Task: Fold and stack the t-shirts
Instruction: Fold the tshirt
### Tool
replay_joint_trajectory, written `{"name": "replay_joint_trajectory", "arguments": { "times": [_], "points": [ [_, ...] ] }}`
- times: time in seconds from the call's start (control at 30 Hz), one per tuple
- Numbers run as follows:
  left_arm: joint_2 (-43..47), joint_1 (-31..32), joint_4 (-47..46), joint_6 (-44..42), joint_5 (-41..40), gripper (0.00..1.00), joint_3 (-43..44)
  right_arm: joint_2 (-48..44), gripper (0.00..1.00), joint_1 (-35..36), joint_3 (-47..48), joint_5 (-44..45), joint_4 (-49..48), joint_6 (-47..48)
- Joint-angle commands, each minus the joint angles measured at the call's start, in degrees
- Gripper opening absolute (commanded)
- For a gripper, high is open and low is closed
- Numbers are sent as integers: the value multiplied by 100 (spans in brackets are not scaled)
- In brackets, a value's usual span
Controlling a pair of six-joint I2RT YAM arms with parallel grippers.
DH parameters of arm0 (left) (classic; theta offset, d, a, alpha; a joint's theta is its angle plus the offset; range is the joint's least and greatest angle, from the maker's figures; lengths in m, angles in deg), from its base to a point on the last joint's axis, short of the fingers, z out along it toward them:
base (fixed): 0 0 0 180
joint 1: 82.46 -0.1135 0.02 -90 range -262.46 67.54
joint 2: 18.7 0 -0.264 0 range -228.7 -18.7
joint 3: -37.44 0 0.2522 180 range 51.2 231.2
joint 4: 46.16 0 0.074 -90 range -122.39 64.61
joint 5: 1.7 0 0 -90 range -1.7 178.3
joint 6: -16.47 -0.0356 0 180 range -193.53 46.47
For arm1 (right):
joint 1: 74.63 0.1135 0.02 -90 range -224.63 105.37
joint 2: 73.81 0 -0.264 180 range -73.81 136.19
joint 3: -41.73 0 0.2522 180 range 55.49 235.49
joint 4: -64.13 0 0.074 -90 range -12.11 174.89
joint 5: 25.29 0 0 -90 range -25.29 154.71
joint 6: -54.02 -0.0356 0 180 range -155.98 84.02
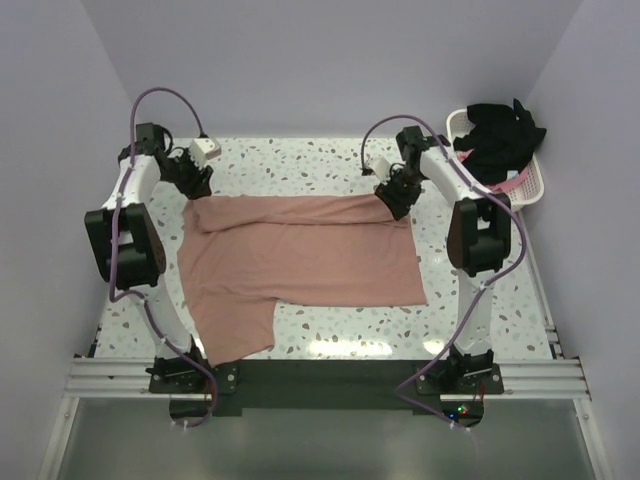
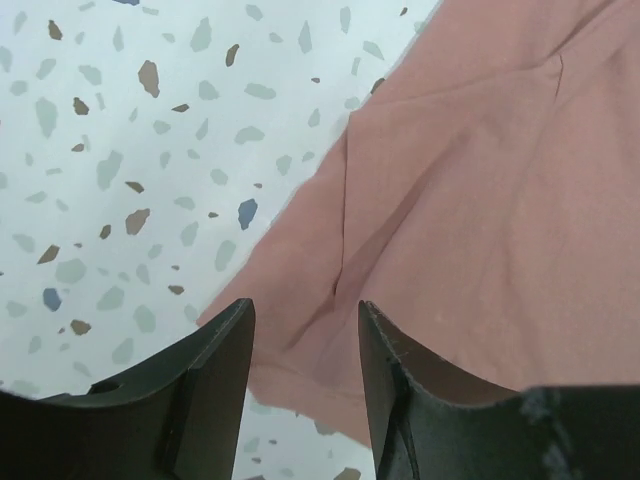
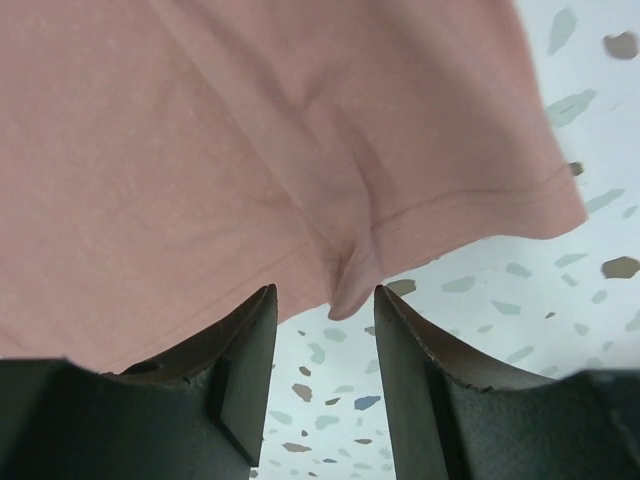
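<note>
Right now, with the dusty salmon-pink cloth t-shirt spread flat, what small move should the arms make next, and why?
Probably lower both to the cloth and close on it: the left gripper and right gripper stand open at the far corners of the dusty salmon-pink cloth t-shirt, lying loose on the speckled table.

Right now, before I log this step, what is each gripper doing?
Left gripper: open above the salmon-pink t-shirt, holding nothing.
Right gripper: open too, holding nothing.

Left hand (image 1: 197, 184) and right hand (image 1: 394, 199) extended forward, jaws apart.
</note>
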Motion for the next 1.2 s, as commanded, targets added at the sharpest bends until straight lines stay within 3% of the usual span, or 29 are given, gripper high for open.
{"name": "replay_joint_trajectory", "arguments": {
  "times": [0.0, 0.2, 0.6, 0.9, 1.0, 1.17],
  "points": [
    [-535, 135, 433, 469, 176, 52, 431, 296, 48, 14, 788, -374, 871, -169],
    [-746, 469, 100, 891, 44, 52, 537, 683, 42, 14, 1044, -427, 821, -758],
    [-1352, 961, -823, 1454, -360, 56, 818, 816, 41, 5, 534, -225, 618, -855],
    [-1827, 1102, -693, 1383, -326, 55, 1292, 833, 41, 14, 543, -172, 601, -838],
    [-1827, 1111, -631, 1313, -132, 50, 1310, 833, 41, 14, 543, -146, 592, -847],
    [-1766, 1111, -473, 1129, 79, 20, 1336, 868, 41, 14, 587, -119, 601, -847]
  ]
}}
